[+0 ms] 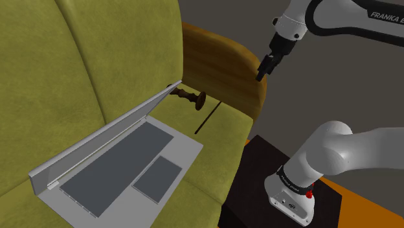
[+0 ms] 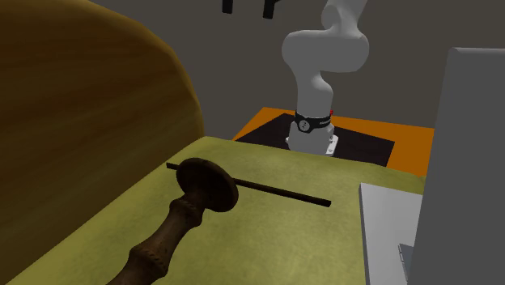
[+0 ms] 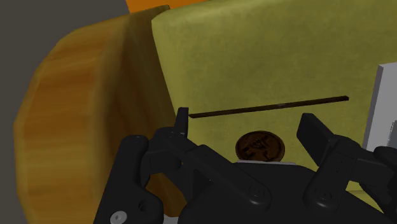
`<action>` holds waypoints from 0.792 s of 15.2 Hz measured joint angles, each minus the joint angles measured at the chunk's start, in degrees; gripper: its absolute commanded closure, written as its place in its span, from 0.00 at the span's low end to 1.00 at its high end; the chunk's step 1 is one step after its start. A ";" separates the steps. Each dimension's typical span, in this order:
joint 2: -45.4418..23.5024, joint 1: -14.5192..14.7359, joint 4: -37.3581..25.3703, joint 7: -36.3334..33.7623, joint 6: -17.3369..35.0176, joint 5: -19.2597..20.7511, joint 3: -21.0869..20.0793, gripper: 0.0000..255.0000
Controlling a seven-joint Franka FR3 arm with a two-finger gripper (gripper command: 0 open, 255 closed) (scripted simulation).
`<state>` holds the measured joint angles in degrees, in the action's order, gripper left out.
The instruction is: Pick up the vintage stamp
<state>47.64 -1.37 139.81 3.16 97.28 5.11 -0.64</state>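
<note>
The vintage stamp [image 1: 190,98] is a dark brown piece with a turned, ribbed handle and a flat round disc at one end, and it looks like wood. It lies on its side on the olive sofa cushion [image 1: 78,78], well below the claw [image 1: 261,71] and past the wooden armrest [image 1: 220,65] over which the claw hangs. The claw's two black fingers stand apart with nothing between them. In the wrist view the stamp [image 3: 259,146] appears end-on as a round face with a worn relief, farther along from the claw [image 3: 248,124] and between its fingers, so the handle is hidden. The second exterior view shows the stamp's [image 2: 182,214] full length, with bulges along the handle. Its long axis runs along the cushion, with the disc end toward the claw's side and the handle pointing away toward the back of the sofa. A thin dark rod [image 3: 267,106] lies across that axis, just beyond the disc and apart from it.
</note>
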 measured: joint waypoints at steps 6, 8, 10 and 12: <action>-7.47 0.57 -0.61 -2.46 6.70 -0.90 -1.73 0.00; -10.23 0.84 -0.32 -3.67 9.72 -1.25 -2.58 0.00; -14.29 0.95 -1.02 -4.74 13.08 -1.38 -3.34 0.00; -18.64 0.82 -2.33 -5.35 16.18 -1.22 -3.69 0.00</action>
<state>28.99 -0.55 137.48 -2.20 113.46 3.90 -4.33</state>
